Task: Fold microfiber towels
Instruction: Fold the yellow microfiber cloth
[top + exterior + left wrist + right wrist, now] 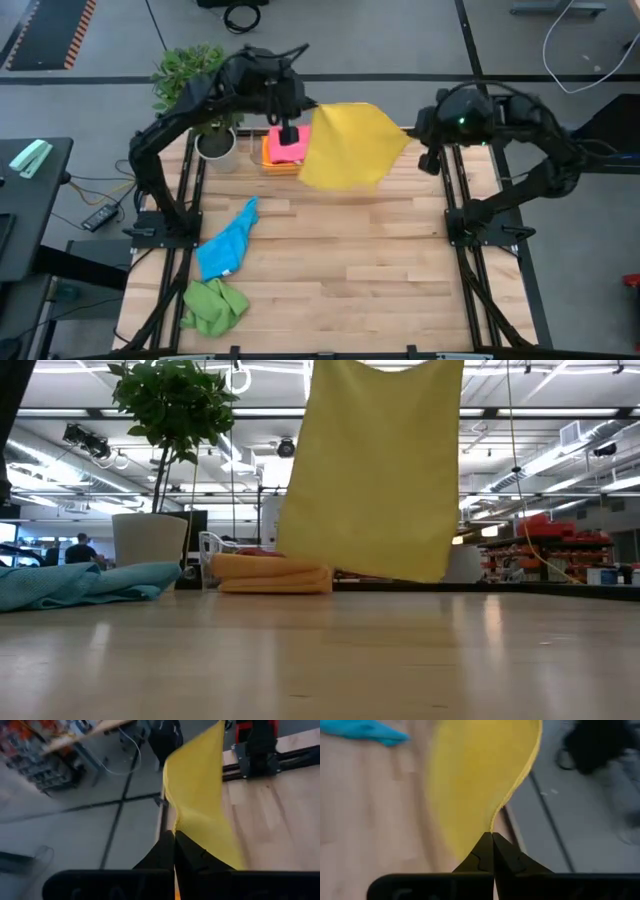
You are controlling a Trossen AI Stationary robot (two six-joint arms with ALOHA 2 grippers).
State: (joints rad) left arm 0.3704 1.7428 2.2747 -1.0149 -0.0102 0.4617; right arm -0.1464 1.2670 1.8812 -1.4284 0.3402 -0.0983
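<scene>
Light came from long ceiling strips far across the room, bright and even, and left a pale sheen on the wooden table in the low view, whose near boards were soft and out of focus. From above, the raised yellow towel cast only a faint shadow on the far boards (no hard edges anywhere). Both wrist views were smeared: the yellow towel and the blue towel blurred, the floor beyond hazy.
</scene>
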